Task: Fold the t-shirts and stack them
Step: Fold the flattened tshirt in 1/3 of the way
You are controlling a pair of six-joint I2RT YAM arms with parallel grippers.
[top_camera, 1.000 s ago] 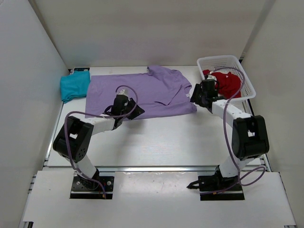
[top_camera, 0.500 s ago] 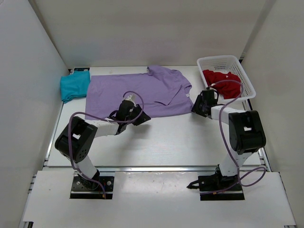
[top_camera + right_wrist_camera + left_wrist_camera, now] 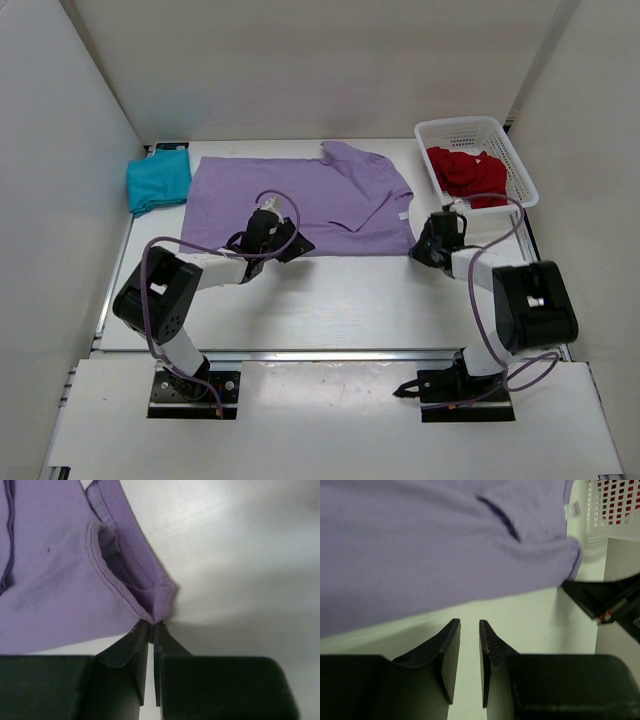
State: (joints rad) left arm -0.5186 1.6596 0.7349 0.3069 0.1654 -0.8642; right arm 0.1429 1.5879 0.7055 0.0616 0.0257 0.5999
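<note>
The teal shirt [image 3: 158, 182] lies folded at the far left of the desk [image 3: 340, 300], well clear of the work, so leave it alone as the base of the stack. Your left fingers [image 3: 469, 622] sit low over bare desk just short of the near hem of the lavender shirt [image 3: 300, 205], only a slit apart and holding nothing. Open them wider, slide the lower one under the hem and pinch a single layer before you lift anything. The shirt is spread flat across the middle, with its right sleeve lying creased over the body. A fold made from one corner alone would likely drag it askew, so get both grips first. Your right fingers [image 3: 151, 626] are clamped tight on the near right corner, where the hem is bunched into a small pleat. Judge whether that bite holds one layer or two, and regrip if the corner looks doubled. Then raise both hands evenly and carry the near edge away in one level sweep. The red shirt [image 3: 465, 175] waits in the basket [image 3: 470, 128] at far right.
</note>
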